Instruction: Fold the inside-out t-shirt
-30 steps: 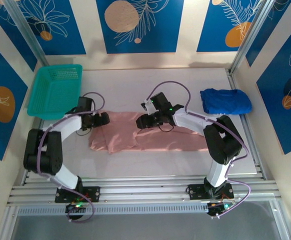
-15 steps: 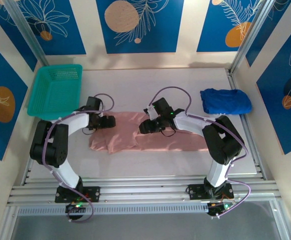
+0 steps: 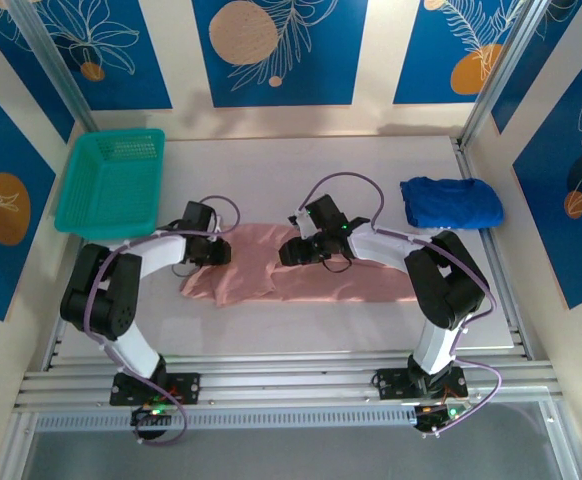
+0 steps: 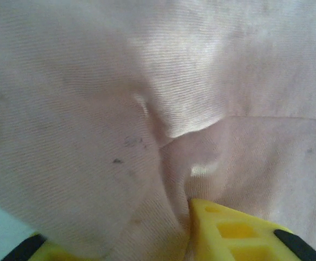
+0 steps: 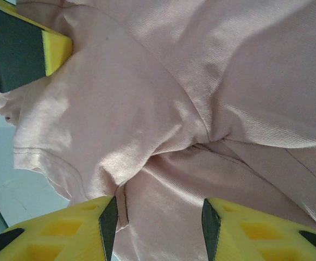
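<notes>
The inside-out t-shirt lies as a long, partly folded salmon-pink band across the middle of the table. My left gripper sits at its upper left edge. In the left wrist view a bunched ridge of the t-shirt is between the yellow fingers, with the left gripper closing on it. My right gripper hovers over the shirt's upper middle. In the right wrist view the right gripper stands open, its pads either side of creased cloth. The left gripper's finger shows at the top left there.
A teal basket stands at the back left of the table. A royal-blue garment lies bundled at the back right. The white tabletop is bare in front of the shirt, up to the rail at the near edge.
My left gripper has moved right onto the shirt's left edge and its jaws are closing on the cloth. The right gripper has shifted only slightly.
</notes>
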You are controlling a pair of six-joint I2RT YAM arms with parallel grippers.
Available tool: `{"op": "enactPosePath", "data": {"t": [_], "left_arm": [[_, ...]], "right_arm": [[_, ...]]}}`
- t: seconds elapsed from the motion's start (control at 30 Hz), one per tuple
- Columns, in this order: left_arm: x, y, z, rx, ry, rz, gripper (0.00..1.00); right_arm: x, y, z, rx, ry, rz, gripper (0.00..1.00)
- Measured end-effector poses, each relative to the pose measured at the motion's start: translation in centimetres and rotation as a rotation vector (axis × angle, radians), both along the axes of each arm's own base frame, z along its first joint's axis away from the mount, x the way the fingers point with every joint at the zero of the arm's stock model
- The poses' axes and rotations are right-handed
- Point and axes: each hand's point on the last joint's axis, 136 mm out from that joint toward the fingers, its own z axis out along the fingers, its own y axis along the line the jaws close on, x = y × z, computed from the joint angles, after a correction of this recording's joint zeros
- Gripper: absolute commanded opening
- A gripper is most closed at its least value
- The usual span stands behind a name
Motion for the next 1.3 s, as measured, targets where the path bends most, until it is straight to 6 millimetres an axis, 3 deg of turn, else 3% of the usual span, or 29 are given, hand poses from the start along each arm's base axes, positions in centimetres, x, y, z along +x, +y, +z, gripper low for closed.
{"op": "enactPosePath", "data": {"t": [0.13,0.33,0.47,0.7,1.07,1.3], "left_arm": [[0.0,-1.0,-0.1,-0.050,-0.009,-0.011,0.00],[-0.6,-1.5,0.2,-0.154,-0.026,-0.004,0.00],[-1.9,0.6,0.9,-0.183,0.006,0.071,0.00],[-2.0,3.8,4.6,-0.120,-0.019,0.182,0.00],[-2.3,8.5,10.2,0.090,-0.015,0.234,0.00],[-2.4,11.1,13.6,0.234,-0.034,0.191,0.00]], "right_arm": [[0.1,-0.1,0.1,-0.003,-0.006,-0.004,0.47],[0.6,-1.1,1.3,-0.012,-0.032,-0.033,0.47],[1.3,-3.5,3.2,-0.003,-0.070,-0.086,0.48],[3.1,-8.7,5.2,-0.005,-0.094,-0.229,0.50],[4.7,-16.6,2.9,-0.084,0.020,-0.483,0.53],[4.3,-17.0,0.8,-0.113,0.092,-0.498,0.53]]}}
